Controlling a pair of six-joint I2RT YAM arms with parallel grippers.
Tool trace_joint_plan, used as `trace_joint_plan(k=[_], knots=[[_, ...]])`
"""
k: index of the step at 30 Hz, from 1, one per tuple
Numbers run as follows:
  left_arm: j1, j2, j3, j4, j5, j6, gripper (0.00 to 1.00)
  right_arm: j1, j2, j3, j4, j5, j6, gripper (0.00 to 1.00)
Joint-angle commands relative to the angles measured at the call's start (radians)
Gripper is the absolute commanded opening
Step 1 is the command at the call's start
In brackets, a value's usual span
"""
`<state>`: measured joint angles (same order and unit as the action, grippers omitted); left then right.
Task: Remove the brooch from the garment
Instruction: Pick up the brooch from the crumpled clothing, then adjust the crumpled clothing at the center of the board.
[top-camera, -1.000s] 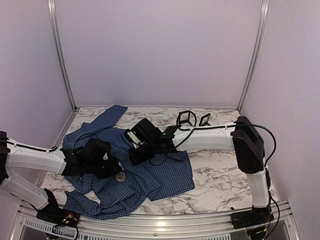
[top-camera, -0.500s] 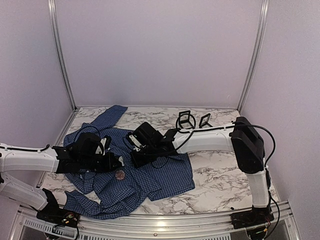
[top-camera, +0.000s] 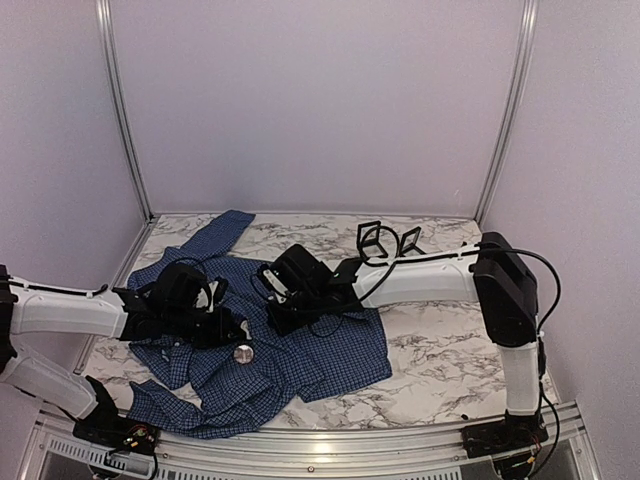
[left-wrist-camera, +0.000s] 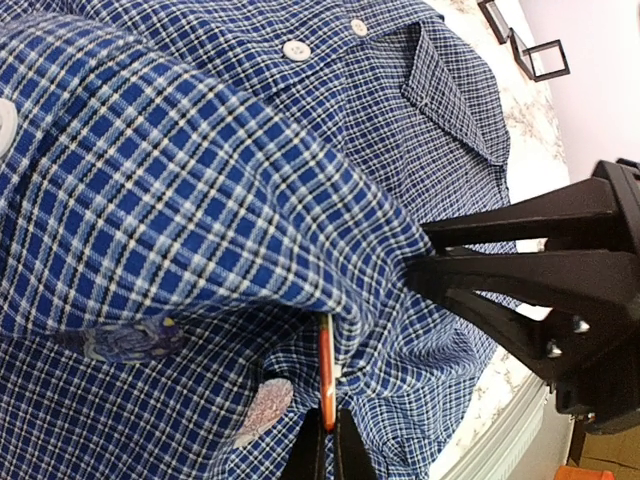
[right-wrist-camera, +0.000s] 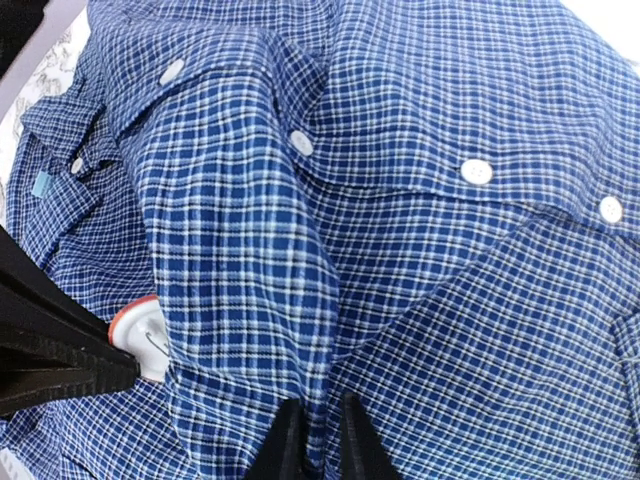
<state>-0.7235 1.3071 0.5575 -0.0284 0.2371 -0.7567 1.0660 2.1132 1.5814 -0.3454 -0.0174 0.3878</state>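
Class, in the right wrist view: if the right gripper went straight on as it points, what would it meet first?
The garment: the right gripper pinches its raised fold, and more of that fold lies straight ahead; depth beyond is unclear.

Even soft light, faint shadows — sharp

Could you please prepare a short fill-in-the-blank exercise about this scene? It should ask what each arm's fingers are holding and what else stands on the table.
1. The left fingers are shut on the orange rim of the ___.
2. The right fingers pinch a fold of the garment, which is checked and dark ___.
3. Near the back of the table stand ___ small black frames.

Missing words: brooch; blue; two.
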Motion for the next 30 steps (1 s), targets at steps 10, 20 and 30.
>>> trace_joint_plan(k=[10,20,30], knots=[[0.099,0.122,0.163,-0.167,0.214,0.003,0.00,0.081,-0.168,-0.121,0.097,0.107,-0.212,0.60],[0.132,0.133,0.190,-0.209,0.304,0.028,0.00,0.134,-0.098,-0.095,0.053,0.184,-0.259,0.59],[0.148,0.121,0.178,-0.242,0.346,0.073,0.00,0.132,-0.027,-0.064,0.019,0.256,-0.214,0.33]])
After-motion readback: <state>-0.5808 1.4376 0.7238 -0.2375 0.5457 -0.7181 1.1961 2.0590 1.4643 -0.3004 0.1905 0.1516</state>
